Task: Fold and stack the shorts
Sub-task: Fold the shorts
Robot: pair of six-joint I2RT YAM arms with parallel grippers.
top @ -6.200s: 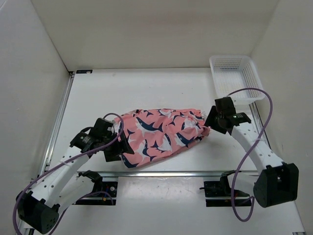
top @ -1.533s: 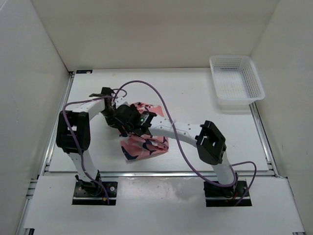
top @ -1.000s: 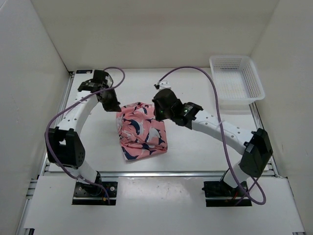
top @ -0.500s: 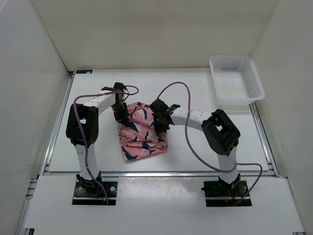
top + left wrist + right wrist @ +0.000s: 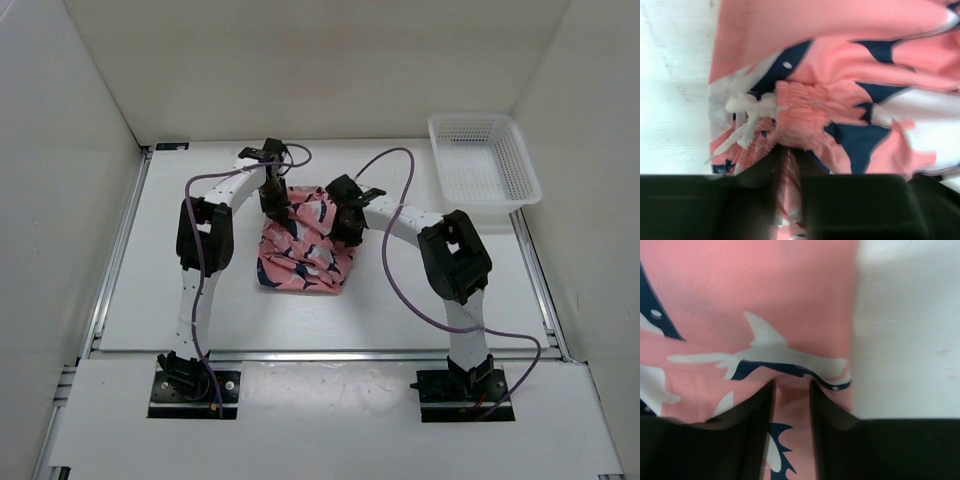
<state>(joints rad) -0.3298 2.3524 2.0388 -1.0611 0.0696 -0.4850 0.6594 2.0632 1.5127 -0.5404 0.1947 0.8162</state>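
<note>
Top external: one shorts [image 5: 303,250], one basket [image 5: 483,160].

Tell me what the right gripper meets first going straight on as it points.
The shorts: fabric is pinched between the fingers of the right gripper, table likely just beneath.

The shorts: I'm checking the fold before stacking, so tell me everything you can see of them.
The shorts are soft salmon-pink fabric printed with navy-and-white sharks, with a gathered waistband and a white drawstring. They lie folded into a compact, slightly rumpled bundle on the white table, near its middle. The left tool pinches the waistband beside the drawstring partway along the bundle's left side. The right tool pinches a fabric edge at its far right corner.
</note>
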